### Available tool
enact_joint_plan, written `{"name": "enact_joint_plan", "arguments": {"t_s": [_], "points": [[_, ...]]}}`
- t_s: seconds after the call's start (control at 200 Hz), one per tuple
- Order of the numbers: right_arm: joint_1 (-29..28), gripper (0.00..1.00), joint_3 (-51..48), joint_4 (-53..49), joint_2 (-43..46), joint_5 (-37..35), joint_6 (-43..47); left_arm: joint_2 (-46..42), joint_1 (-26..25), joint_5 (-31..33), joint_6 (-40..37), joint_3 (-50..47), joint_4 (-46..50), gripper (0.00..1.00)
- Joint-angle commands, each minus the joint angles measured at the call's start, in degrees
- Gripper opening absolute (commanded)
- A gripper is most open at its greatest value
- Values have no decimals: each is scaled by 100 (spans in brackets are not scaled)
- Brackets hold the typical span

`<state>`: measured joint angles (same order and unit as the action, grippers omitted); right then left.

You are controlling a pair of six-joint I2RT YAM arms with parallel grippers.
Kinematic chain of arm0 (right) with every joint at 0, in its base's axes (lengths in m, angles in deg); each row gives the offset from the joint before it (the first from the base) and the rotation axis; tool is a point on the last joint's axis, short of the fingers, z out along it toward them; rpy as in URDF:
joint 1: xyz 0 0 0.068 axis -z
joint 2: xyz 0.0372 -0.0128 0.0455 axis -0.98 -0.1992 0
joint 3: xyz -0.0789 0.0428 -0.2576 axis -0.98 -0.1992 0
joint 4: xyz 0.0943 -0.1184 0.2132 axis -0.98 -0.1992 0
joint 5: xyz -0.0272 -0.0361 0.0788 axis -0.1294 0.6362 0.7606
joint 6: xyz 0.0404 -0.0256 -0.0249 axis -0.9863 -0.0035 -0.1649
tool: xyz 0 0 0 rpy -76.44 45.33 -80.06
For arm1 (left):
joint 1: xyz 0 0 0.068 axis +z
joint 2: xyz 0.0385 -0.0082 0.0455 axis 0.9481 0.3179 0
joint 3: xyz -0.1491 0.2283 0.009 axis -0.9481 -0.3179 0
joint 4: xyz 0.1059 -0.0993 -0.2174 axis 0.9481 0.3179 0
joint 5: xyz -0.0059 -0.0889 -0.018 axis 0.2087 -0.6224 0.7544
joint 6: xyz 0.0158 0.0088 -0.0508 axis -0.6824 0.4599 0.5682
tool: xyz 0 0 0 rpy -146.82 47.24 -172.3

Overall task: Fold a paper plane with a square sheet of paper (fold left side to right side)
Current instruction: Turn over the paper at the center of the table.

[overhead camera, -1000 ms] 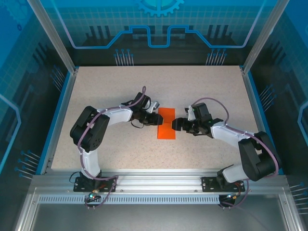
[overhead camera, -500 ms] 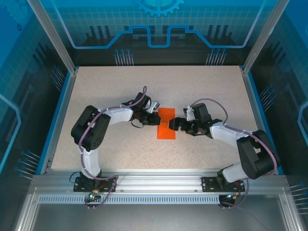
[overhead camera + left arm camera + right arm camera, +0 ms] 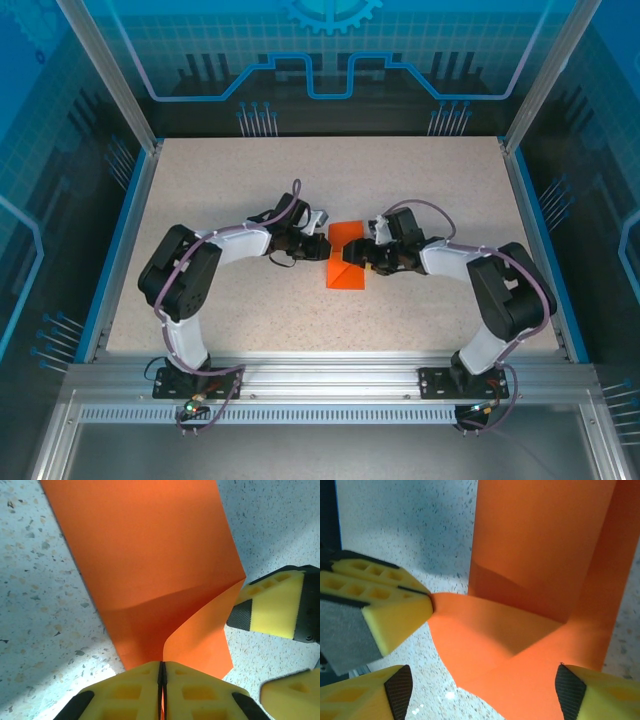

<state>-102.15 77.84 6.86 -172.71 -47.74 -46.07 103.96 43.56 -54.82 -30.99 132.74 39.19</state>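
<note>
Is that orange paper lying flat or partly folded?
Partly folded: the left gripper pinches one edge of the paper, curling it up over the rest.

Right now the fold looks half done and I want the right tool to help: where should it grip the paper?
Probably the raised flap of the paper, at its free edge, from the right: the left tool holds that flap off the table, while the rest lies flat.

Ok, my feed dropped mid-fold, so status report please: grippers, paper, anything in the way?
Left gripper shut on lifted edge of the square sheet of paper. Right gripper open, astride the sheet. Sheet partly folded over, flap raised. Nothing blocking the fold.
</note>
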Motion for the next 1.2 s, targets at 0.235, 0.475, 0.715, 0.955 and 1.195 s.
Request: {"name": "enact_joint_plan", "arguments": {"t_s": [0.235,0.475,0.715,0.955,1.195], "points": [[-123,55,449,270,-593,210,-69,-243,49,201,10,-169,-103,16],[-119,22,448,232,-377,-13,156,-654,212,306,300,-397,-246,55],[122,10,436,341,267,112,608,-1545,565,-33,951,-869,-674,83],[503,11,563,599,921,914,902,-2259,865,-861,1483,-1084,-1280,99],[562,12,980,1023,1482,1716,816,-2763,865,-1651,2005,-1071,-2131,99]]}}
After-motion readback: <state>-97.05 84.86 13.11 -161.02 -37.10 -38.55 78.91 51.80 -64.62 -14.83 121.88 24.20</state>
